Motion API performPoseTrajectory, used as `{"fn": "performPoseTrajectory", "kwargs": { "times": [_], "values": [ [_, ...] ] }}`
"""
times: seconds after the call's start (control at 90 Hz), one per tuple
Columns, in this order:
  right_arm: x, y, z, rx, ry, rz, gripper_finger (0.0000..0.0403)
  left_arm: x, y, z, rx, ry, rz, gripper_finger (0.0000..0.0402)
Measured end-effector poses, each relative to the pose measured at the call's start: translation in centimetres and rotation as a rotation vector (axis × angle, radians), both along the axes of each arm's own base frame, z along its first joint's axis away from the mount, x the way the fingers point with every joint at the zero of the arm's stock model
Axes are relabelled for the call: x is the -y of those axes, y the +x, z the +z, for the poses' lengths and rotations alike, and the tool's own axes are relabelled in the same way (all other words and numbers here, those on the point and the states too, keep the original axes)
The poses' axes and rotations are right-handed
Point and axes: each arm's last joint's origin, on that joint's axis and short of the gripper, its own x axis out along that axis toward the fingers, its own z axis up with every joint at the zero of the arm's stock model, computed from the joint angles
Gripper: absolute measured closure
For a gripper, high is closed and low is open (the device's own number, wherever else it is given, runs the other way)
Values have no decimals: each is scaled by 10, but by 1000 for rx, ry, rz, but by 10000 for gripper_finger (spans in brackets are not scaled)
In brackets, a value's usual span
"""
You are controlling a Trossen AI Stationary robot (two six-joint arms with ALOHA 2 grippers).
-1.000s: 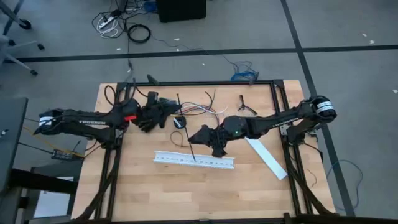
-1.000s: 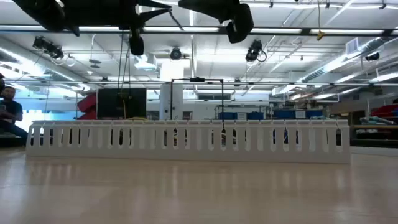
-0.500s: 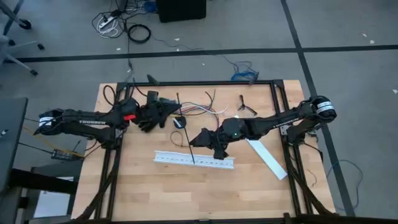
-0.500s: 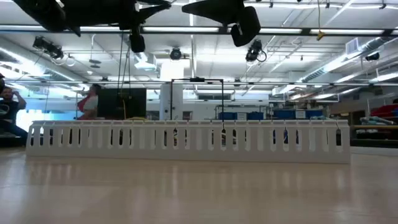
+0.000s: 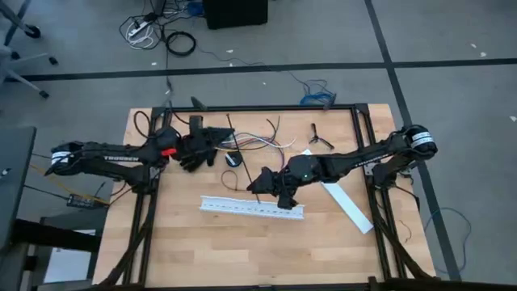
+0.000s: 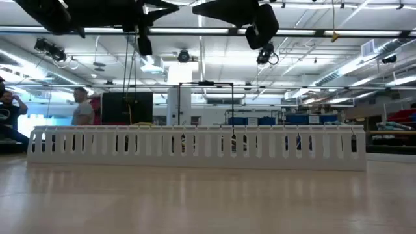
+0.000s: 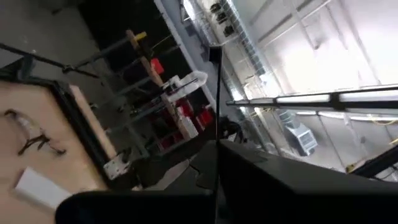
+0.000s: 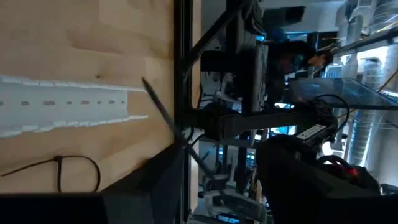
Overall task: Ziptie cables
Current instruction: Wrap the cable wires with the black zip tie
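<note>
Ziptie (image 8: 163, 110) shows in the right wrist view as a thin black strap slanting across the edge of the worktop (image 5: 170, 234), its free tip over one end of the white slotted channel (image 5: 252, 207). It passes right beside one finger of the right tool (image 5: 254, 186). Whether that tool is gripping the strap or standing open around it cannot be told.

In the left wrist view the same thin strap rises straight out from between the dark fingers of the left tool (image 5: 220, 137), which looks closed on it.

From above, the left tool sits near the far left part of the worktop. The right tool hangs over the middle, just behind the channel. In the low view both arms show as dark shapes above the channel, clear of the surface.

The cables (image 5: 262, 144), loose thin wires, lie spread on the wood toward the far edge. They are between the two tools and touched by neither.

Near them are several other things:
- A small black forked clip (image 5: 319, 137) lies to their right.
- A flat white strip (image 5: 347, 202) lies at an angle under the right arm.
- A thin black loop (image 5: 233, 179) rests on the wood between the left tool and the channel.

Two people (image 6: 81, 110) show far off in the room at the left of the low view
</note>
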Motion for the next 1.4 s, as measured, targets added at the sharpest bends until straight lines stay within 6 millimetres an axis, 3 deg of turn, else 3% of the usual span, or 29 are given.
{"fn": "performPoseTrajectory", "kwargs": {
  "times": [0.389,0.778,0.967,1.133,1.4],
  "values": [
    [1,0,0,-1,42,-47,243,0,1,-1,-15,49,14,401],
    [1,0,1,-8,120,-65,326,0,1,-1,-50,177,45,401],
    [3,1,2,-23,341,-122,395,-1,1,-1,-70,274,70,401],
    [11,3,5,-43,653,-183,401,5,3,-1,-118,525,92,401],
    [36,6,6,-156,1190,-218,402,38,9,-3,-169,1007,107,401]
  ]
}}
